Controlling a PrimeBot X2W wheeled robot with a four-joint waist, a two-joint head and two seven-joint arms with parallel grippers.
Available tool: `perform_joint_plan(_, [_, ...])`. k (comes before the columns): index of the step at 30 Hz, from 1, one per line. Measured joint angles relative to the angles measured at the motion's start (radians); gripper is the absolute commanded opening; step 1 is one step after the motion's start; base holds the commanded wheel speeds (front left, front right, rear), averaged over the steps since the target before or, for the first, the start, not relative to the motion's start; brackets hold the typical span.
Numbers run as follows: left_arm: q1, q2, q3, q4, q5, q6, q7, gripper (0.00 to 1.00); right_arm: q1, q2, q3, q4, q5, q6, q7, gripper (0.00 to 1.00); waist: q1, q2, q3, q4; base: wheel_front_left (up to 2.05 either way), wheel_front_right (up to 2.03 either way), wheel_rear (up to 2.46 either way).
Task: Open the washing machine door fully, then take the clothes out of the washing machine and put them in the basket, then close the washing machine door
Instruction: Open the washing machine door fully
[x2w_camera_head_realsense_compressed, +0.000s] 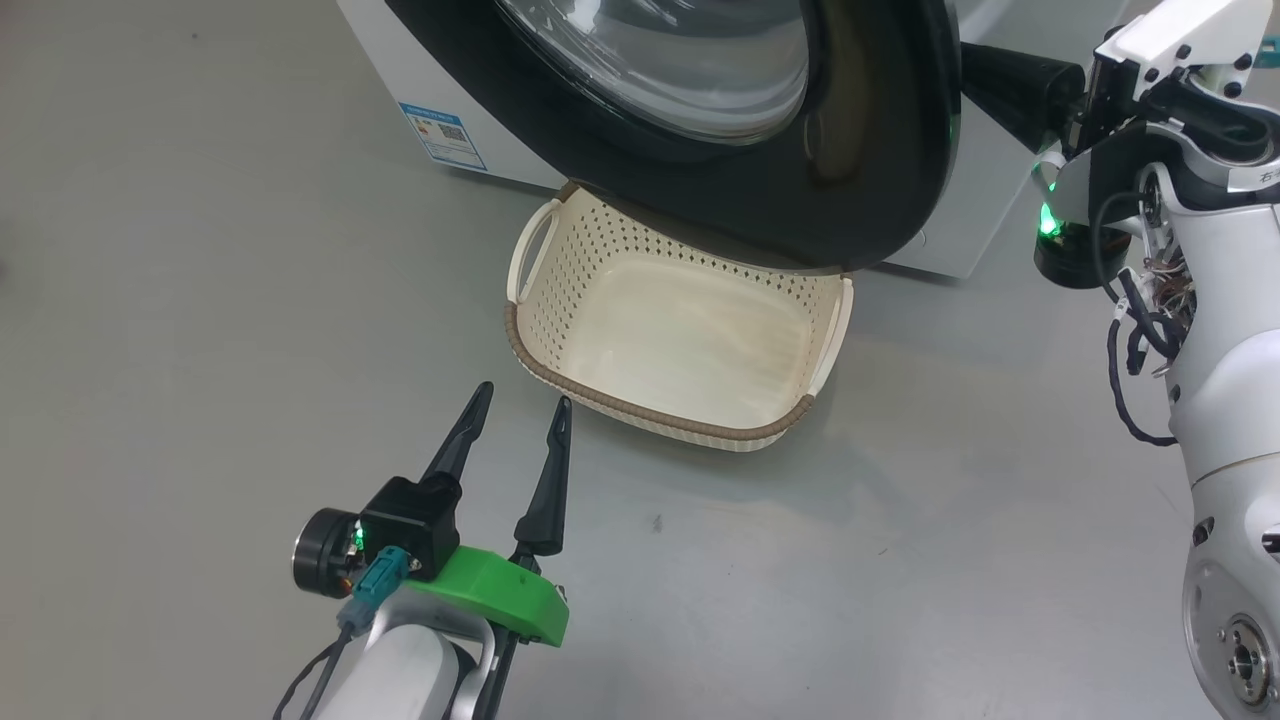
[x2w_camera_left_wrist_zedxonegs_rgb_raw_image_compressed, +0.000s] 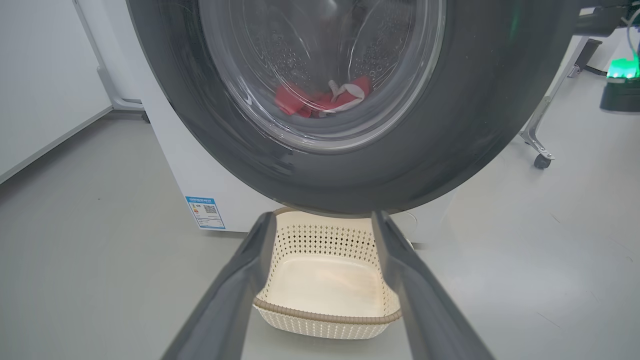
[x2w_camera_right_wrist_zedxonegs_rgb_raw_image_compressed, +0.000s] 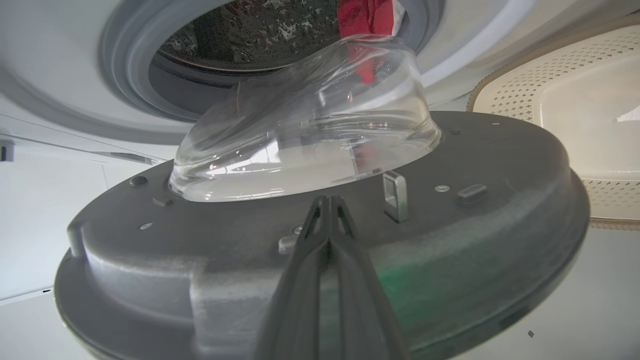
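On the white front of the washing machine (x2w_camera_left_wrist_zedxonegs_rgb_raw_image_compressed: 170, 150) I see a blue-edged sticker (x2w_camera_left_wrist_zedxonegs_rgb_raw_image_compressed: 205, 212) with a QR code and small print, too fine to read. A white tag (x2w_camera_head_realsense_compressed: 1262, 177) on my right arm (x2w_camera_head_realsense_compressed: 1230, 300) bears dark characters I cannot make out.

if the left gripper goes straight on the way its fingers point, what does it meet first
Most likely the basket, dead ahead of the open left gripper, below the washing machine door. Depth is unclear: it may meet the near rim or pass over it.
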Motion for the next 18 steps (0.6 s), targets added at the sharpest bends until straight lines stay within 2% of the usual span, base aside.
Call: perform_joint_plan(18, [0.013, 0.0, 0.0, 0.0, 0.007, 0.0, 0.0, 1.0, 0.071, 0.032, 0.069, -0.035, 0.003, 0.001, 0.082, 0.0, 0.0, 0.0, -0.029, -0.012, 0.0, 0.0, 0.0])
